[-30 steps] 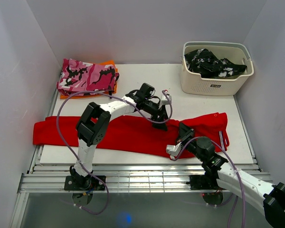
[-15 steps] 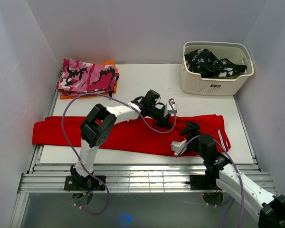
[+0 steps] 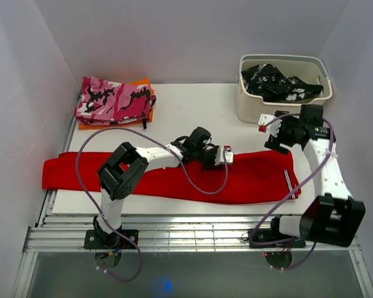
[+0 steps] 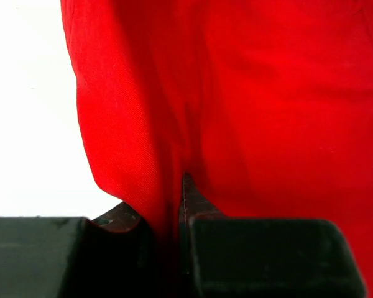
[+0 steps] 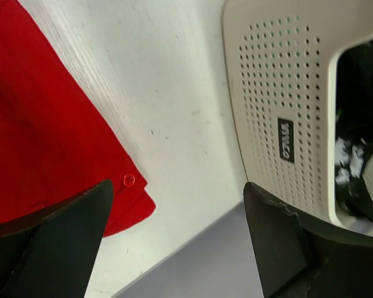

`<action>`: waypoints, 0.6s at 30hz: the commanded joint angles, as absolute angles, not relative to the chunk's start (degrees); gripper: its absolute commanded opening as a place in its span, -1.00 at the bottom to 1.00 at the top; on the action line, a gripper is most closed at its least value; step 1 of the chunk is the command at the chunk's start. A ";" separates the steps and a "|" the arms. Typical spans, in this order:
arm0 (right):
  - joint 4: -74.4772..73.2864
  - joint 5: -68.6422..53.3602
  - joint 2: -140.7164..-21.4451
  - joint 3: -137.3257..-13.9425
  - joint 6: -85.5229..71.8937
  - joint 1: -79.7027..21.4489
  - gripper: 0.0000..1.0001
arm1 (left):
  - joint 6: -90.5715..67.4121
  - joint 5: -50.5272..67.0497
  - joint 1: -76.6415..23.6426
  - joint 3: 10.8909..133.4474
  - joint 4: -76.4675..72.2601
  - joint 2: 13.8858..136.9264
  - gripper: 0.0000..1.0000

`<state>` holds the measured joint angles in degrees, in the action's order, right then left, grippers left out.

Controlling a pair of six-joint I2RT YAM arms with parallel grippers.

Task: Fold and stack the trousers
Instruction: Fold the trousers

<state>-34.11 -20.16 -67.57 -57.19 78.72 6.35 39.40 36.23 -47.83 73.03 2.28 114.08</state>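
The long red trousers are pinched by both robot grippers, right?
No, only the left gripper pinches the bright-red fabric trousers. The right gripper is open and holds nothing, near the white perforated plastic basket; the right wrist view shows it.

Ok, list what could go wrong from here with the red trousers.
1. The left pincer grips only a thin ridge of the trousers; it may slip out or bunch when pulled.
2. The right pincer hangs open near the basket, so the right end is unheld and could drag unevenly.
3. The left arm's purple cable lies across the cloth and might snag a fold.
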 commanded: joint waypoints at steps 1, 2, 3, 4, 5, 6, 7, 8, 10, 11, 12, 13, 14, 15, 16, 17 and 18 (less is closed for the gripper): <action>-65.27 -32.60 -77.67 -70.44 85.42 7.21 0.80 | 46.23 29.64 -49.48 68.66 -2.27 108.81 -0.85; -67.83 -33.13 -81.26 -72.14 88.04 7.21 0.80 | 46.84 28.92 -49.83 67.86 -4.11 108.37 -0.85; -69.68 -34.00 -82.52 -73.29 89.20 7.21 0.80 | 48.41 28.05 -50.18 66.89 -5.17 107.50 -0.85; -71.70 -34.27 -83.40 -74.00 90.17 7.12 0.80 | 49.21 26.38 -51.06 64.80 -6.49 107.06 -0.85; -71.72 -34.45 -84.28 -74.35 90.70 7.03 0.80 | 50.26 25.93 -51.41 63.99 -8.07 106.53 -0.85; -71.54 -34.45 -84.64 -74.09 91.75 6.94 0.80 | 51.67 25.67 -52.11 63.38 -8.61 105.83 -0.85; -70.50 -34.02 -84.81 -73.66 92.11 6.25 0.80 | 52.20 25.40 -52.29 62.50 -9.14 105.56 -0.85; -70.14 -33.58 -85.16 -72.78 92.46 5.63 0.80 | 52.56 25.23 -52.47 62.23 -9.31 105.38 -0.85; -69.87 -32.70 -85.69 -71.90 93.60 3.44 0.80 | 54.22 24.87 -52.91 61.35 -10.10 104.77 -0.84; -69.96 -32.35 -86.22 -71.46 93.95 2.38 0.80 | 55.01 24.35 -53.17 60.04 -10.98 104.59 -0.84; -69.79 -31.91 -86.39 -70.41 94.13 1.50 0.80 | 55.63 23.91 -53.61 59.33 -12.12 104.33 -0.84; -69.44 -31.64 -86.48 -69.70 94.48 0.10 0.80 | 57.46 23.82 -53.79 58.54 -13.17 103.80 -0.84; -67.95 -31.38 -86.66 -69.00 94.57 -0.17 0.80 | 58.35 23.47 -53.96 57.84 -13.79 103.45 -0.84; -67.16 -30.25 -86.92 -67.69 94.66 -2.18 0.80 | 59.23 23.29 -54.49 56.35 -14.58 103.27 -0.83; -66.37 -29.71 -87.27 -67.24 95.01 -3.15 0.80 | 59.85 23.20 -54.67 55.64 -15.63 102.92 -0.84; -65.84 -29.36 -88.58 -67.15 95.18 -3.51 0.80 | 60.98 23.12 -54.75 55.20 -15.73 102.57 -0.83; -65.83 -28.92 -89.55 -67.58 95.36 -3.78 0.80 | 61.34 22.77 -55.10 54.41 -16.17 102.48 -0.83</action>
<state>-57.32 -24.88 -87.13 -67.99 86.30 -2.48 56.69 23.53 -54.19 56.45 -14.28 106.30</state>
